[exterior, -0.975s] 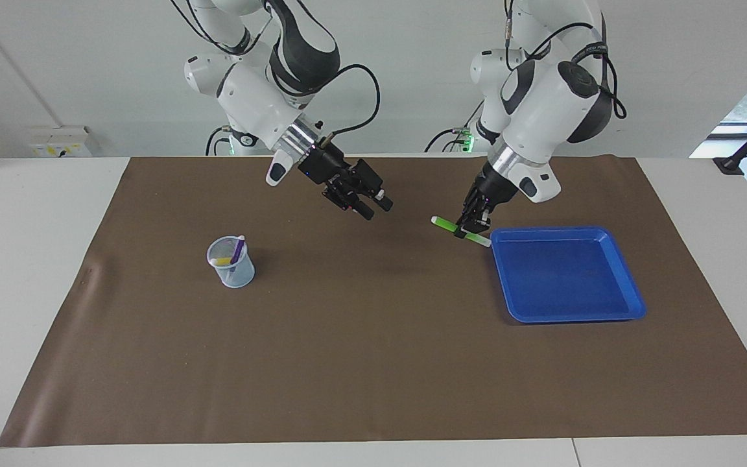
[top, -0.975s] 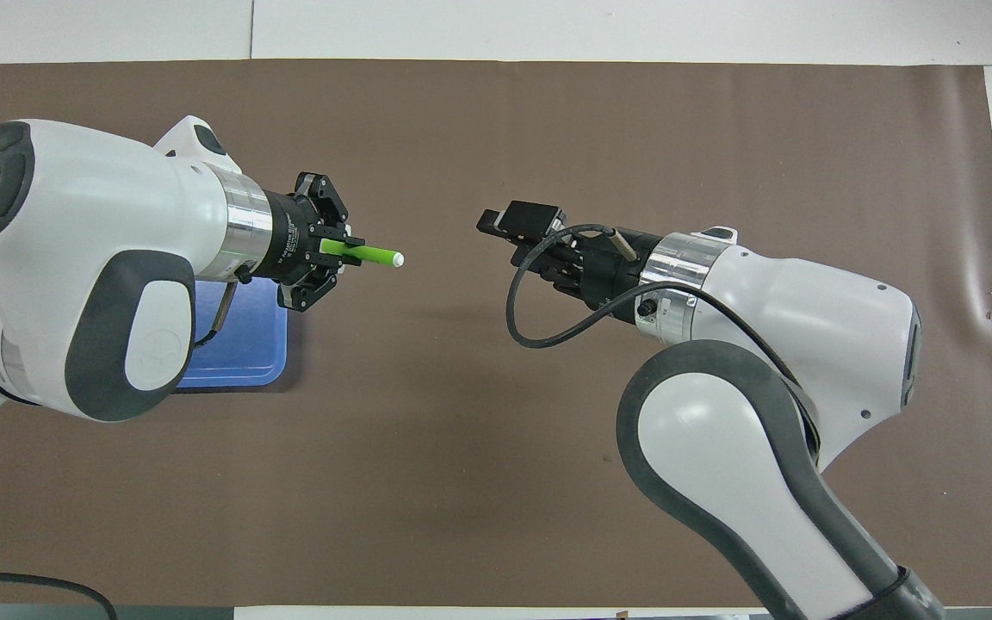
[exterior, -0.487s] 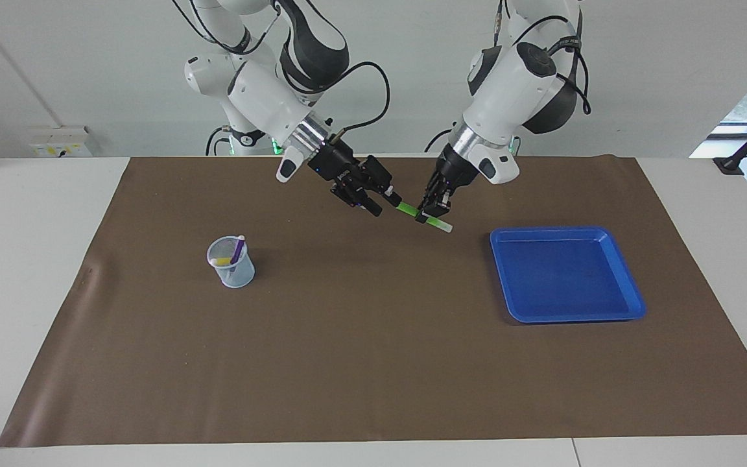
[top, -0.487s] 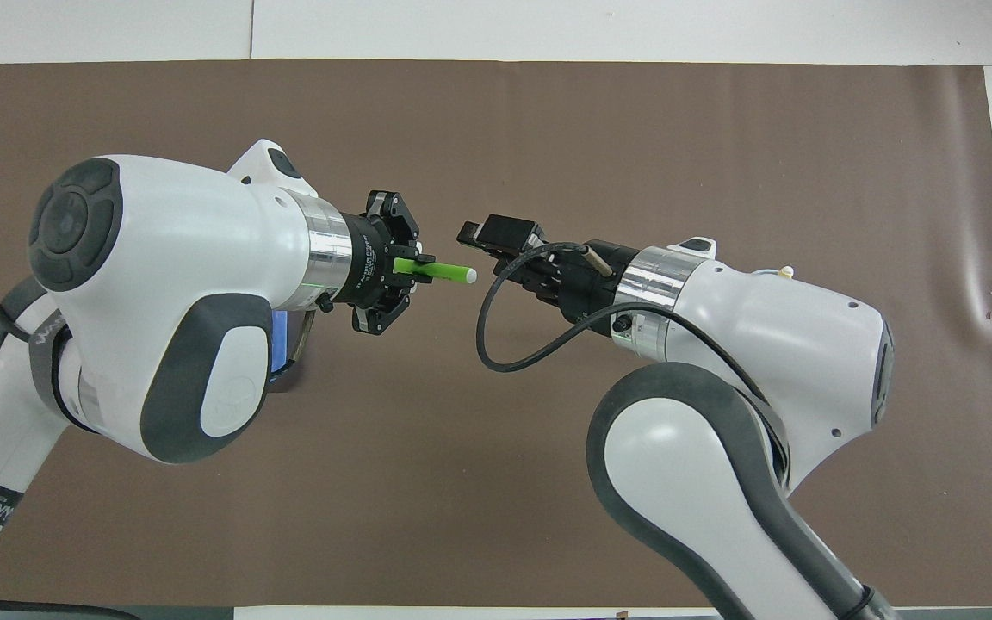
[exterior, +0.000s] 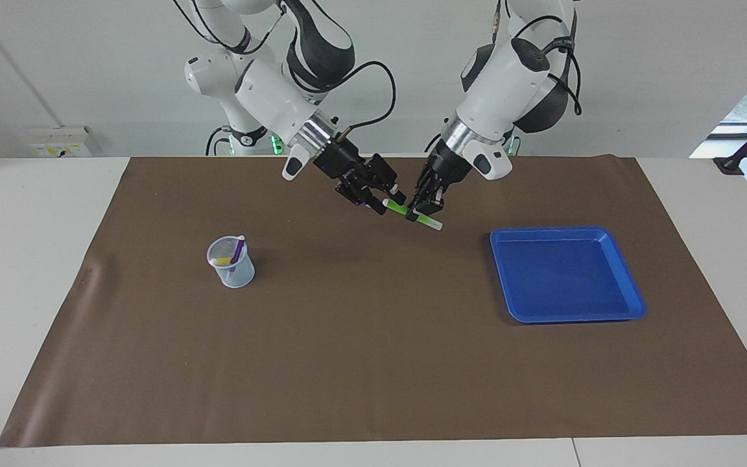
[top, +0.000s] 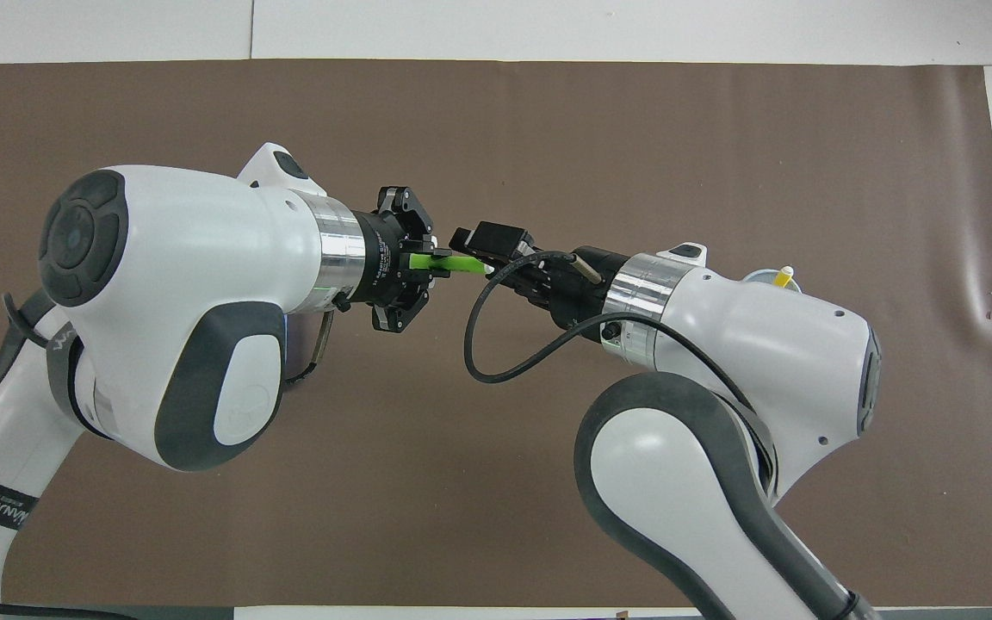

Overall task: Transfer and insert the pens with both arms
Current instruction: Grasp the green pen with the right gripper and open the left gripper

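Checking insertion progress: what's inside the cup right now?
In the cup: a purple pen and a yellow pen, leaning. The cup's bottom is not clear. The green pen is outside, in the left gripper.

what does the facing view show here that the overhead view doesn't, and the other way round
Only the facing view shows the blue tray, the purple pen beside the yellow pen in the clear cup, and the green pen's pale end poking out past the left gripper. Only the overhead view shows the green pen running level into the right gripper; the arms hide the tray and most of the cup there. Both show the two grippers meeting on the green pen above the brown mat.
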Available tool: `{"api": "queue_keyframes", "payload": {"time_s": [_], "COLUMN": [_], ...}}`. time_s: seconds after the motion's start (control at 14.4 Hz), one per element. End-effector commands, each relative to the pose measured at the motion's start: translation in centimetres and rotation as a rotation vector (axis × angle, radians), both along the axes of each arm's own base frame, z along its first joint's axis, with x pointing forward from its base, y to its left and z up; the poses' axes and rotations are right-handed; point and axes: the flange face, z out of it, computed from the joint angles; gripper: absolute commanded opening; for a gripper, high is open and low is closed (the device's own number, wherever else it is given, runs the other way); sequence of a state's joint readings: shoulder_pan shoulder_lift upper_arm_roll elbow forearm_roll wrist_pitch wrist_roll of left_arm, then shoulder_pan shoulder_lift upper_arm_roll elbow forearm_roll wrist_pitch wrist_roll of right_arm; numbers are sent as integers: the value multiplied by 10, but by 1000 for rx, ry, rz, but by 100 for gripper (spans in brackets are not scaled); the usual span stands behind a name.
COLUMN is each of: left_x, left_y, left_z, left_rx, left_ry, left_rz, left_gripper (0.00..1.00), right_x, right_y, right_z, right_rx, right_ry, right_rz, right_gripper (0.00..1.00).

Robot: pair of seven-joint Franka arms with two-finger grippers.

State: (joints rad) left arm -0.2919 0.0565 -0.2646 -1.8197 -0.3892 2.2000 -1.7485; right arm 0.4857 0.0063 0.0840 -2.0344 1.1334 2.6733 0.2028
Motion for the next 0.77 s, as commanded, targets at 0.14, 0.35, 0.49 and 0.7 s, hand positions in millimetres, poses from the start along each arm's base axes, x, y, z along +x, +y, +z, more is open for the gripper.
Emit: {"api": "queue_keyframes", "payload": {"time_s": [0.14, 0.35, 0.49, 0.7], "left_x": [-1, -1, -1, -2], "left_y": [-2, -2, -2, -2], "left_z": [1, 0, 0, 0], "left_rx": [-28, -27, -27, -26], "left_ry": [11, 13, 12, 12], "left_rz": [33, 34, 33, 33], "left_gripper": [0, 0, 0, 0], "right_x": [-3, -3, -3, -3], "right_y": [0, 0, -1, -1], "right_z": [-2, -2, -2, -2], "right_rx": [2, 2, 2, 3], "right_ry": [-15, -15, -13, -11], "right_rz": [3, 3, 4, 4], "right_gripper": [43, 24, 5, 0]}}
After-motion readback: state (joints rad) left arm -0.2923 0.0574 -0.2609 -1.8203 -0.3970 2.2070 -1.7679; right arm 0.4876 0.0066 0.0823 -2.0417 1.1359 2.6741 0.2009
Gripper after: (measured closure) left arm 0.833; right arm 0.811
